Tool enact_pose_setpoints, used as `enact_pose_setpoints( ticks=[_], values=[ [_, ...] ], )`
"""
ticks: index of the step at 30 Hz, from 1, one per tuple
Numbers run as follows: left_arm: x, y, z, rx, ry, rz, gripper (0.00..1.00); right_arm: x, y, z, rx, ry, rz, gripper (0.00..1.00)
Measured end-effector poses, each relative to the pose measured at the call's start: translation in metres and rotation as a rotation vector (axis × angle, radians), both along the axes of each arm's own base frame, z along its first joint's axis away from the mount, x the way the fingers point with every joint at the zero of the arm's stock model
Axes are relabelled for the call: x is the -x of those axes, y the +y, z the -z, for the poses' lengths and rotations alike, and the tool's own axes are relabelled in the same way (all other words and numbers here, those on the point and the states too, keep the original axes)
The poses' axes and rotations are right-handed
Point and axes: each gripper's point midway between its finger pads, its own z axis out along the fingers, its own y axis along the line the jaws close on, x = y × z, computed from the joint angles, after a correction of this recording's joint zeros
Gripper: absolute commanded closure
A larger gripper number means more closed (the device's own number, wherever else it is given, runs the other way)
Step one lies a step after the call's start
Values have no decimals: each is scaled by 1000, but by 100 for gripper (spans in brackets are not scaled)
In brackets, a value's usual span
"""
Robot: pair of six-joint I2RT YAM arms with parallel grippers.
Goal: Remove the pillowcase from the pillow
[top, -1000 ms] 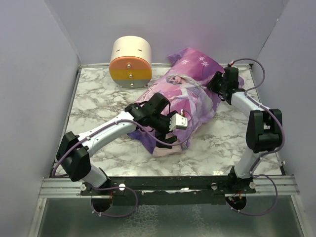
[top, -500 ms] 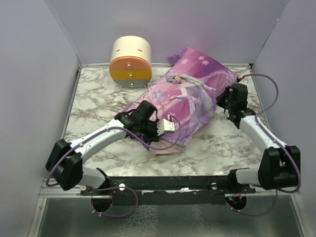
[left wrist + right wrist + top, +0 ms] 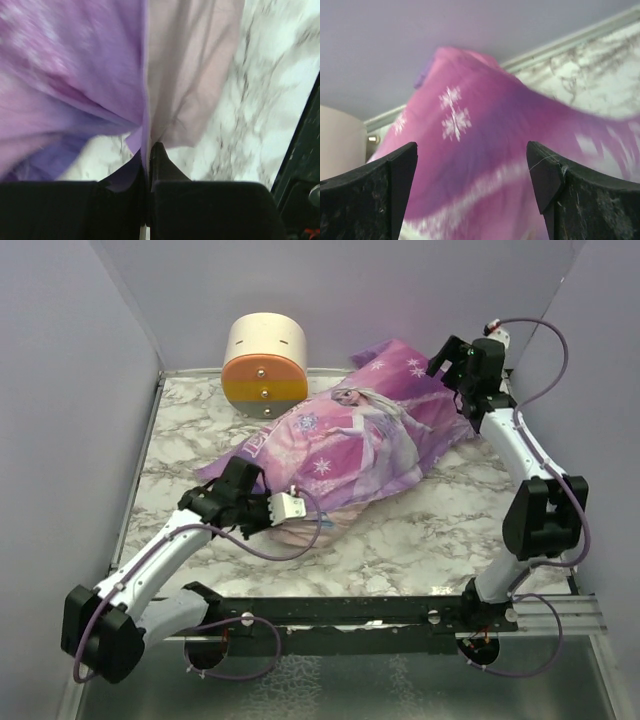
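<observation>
Nearest me, my left hand (image 3: 148,152) is pressed together on the open hem of the pillowcase (image 3: 370,440), pinching a thin fold with the purple printed outside on one face and the plain pale pink lining on the other. The cloth is light, slack and creased, and it hangs from the pinch in soft pleats over the marble-patterned worktop (image 3: 200,445).

Beyond that, the pillowcase lies slantwise across the middle of the worktop, plump and rounded, so I judge the pillow is inside it. A pale patch shows at the near mouth, but I cannot tell whether that is pillow or lining.

At the far right corner of the case my right hand (image 3: 471,155) hovers with its fingers spread wide, gripping nothing.

My worry is that with nothing pinning the far end, a pull from the left would drag the pillow and case together instead of peeling them apart. Such thin, smooth cloth could also slide out of a narrow pinch.

Furthest back, the cream-and-orange round drawer unit (image 3: 265,365) stands just beside the case, where a swing could knock it.
</observation>
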Motion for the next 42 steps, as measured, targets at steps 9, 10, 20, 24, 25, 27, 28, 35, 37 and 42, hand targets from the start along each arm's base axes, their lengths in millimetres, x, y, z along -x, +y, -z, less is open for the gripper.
enact_pose_setpoints(
  ticks=[9, 10, 20, 24, 25, 27, 28, 35, 37, 42],
  values=[
    [17, 85, 12, -160, -22, -88, 96, -56, 14, 15, 14, 16, -67, 15],
    [17, 87, 13, -164, -18, -97, 82, -56, 16, 25, 11, 34, -78, 17],
    [-34, 48, -58, 75, -55, -227, 28, 28, 27, 130, -31, 196, -124, 46],
    [-58, 21, -100, 224, -102, -207, 28, 76, 30, 123, -74, 145, -126, 51],
    [-59, 18, -102, 239, -103, -203, 28, 88, 32, 125, -85, 146, -128, 51],
    [-60, 14, -96, 242, -85, -196, 29, 98, 34, 126, -110, 142, -124, 50],
    [-59, 14, -89, 233, -70, -192, 29, 110, 37, 128, -122, 141, -127, 48],
    [-36, 38, -32, 35, 50, -140, 27, 145, 43, 115, -197, 153, -102, 11],
    [-29, 48, -26, -26, 55, -110, 26, 149, 38, 101, -197, 161, -69, 3],
    [-11, 76, -10, -163, -5, -42, 25, 168, 25, 64, -199, 146, -7, 0]
  ],
)
